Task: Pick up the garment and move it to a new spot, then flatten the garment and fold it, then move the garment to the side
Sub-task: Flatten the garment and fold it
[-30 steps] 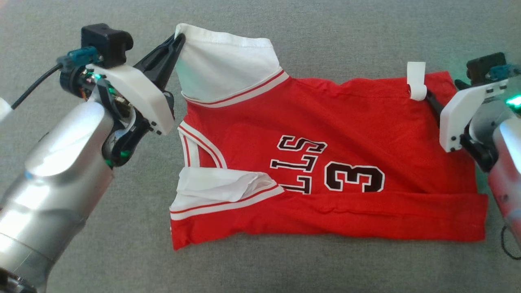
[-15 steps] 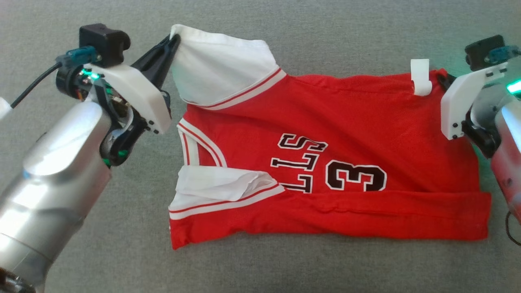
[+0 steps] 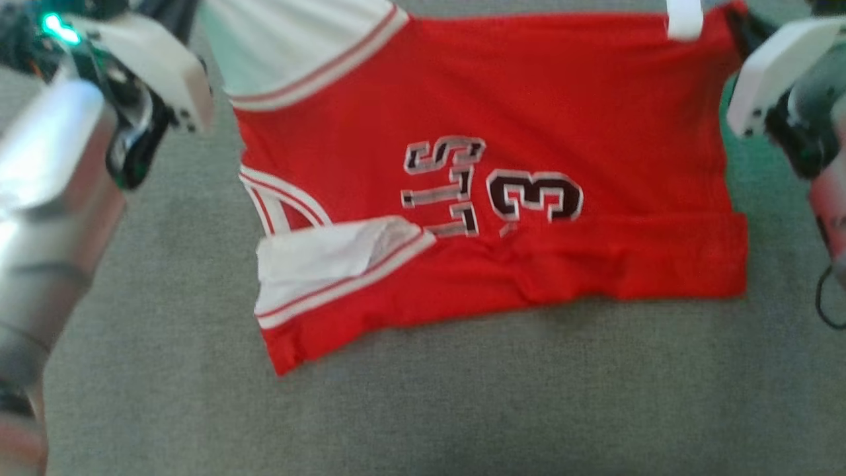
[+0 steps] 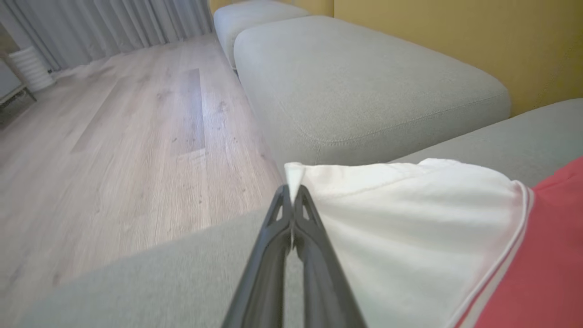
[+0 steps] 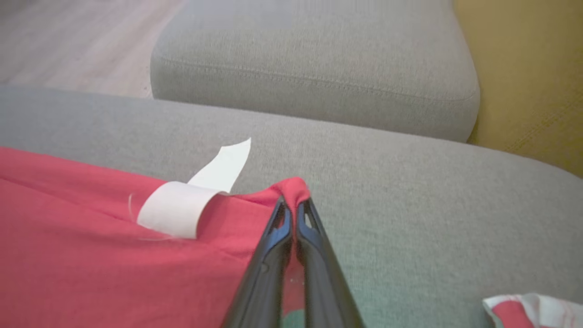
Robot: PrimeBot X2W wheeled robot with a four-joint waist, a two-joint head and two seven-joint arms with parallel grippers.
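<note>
Both clamped on the soft, light red-and-white fabric jersey (image 3: pixel 529 99): left gripper (image 4: pixel 291 193) at white sleeve corner, right gripper (image 5: pixel 295 200) at red hem corner. Likely sags mid-span.

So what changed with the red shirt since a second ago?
The right gripper closed on the red corner of the jersey beside the white tag. Both grippers seem to be moving the far edge, though the camera may have shifted too. The left gripper stayed pinched on the white sleeve.

Grey upholstered cushions (image 4: pixel 364 86) sit against a mustard-yellow wall (image 4: pixel 455 36) at 2 o'clock; pale wood flooring (image 4: pixel 114 136) runs toward floor-length grey curtains (image 4: pixel 114 18) at 11 o'clock.
</note>
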